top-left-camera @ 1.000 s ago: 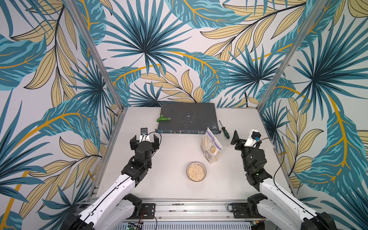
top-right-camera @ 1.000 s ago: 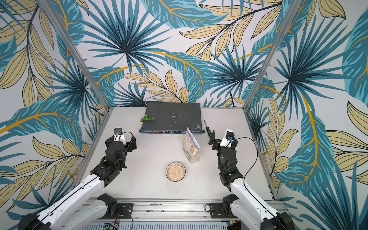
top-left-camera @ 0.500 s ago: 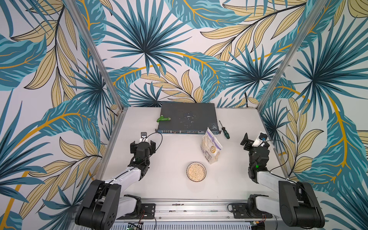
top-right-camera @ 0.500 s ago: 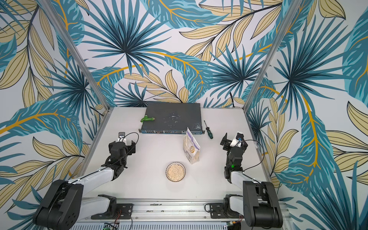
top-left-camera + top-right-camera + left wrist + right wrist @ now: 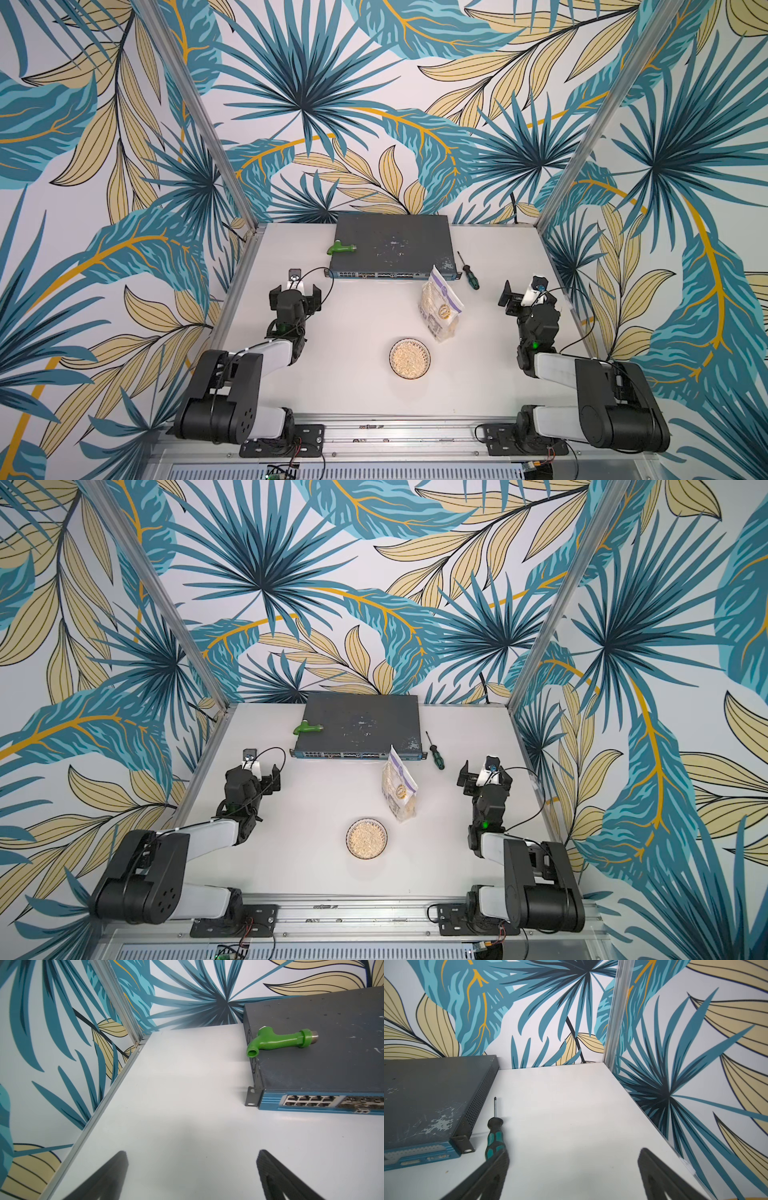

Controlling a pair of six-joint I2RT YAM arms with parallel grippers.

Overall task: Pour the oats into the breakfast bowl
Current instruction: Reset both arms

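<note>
The left gripper (image 5: 295, 291), jaws spread wide and empty, sits at the nine o'clock side of the bench (image 5: 353, 324). The right gripper (image 5: 527, 296), equally wide and empty, sits at three o'clock. Between them the oats pouch (image 5: 440, 309) stands just right of centre. The breakfast bowl (image 5: 409, 358), filled with pale flakes, lies at the pouch's seven o'clock, near but apart. A network switch (image 5: 392, 245) occupies twelve o'clock.

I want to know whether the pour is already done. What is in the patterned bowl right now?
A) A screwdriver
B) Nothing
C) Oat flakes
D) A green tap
C: pale oats fill the bowl, and the pouch stands upright on the table beside it.
</note>
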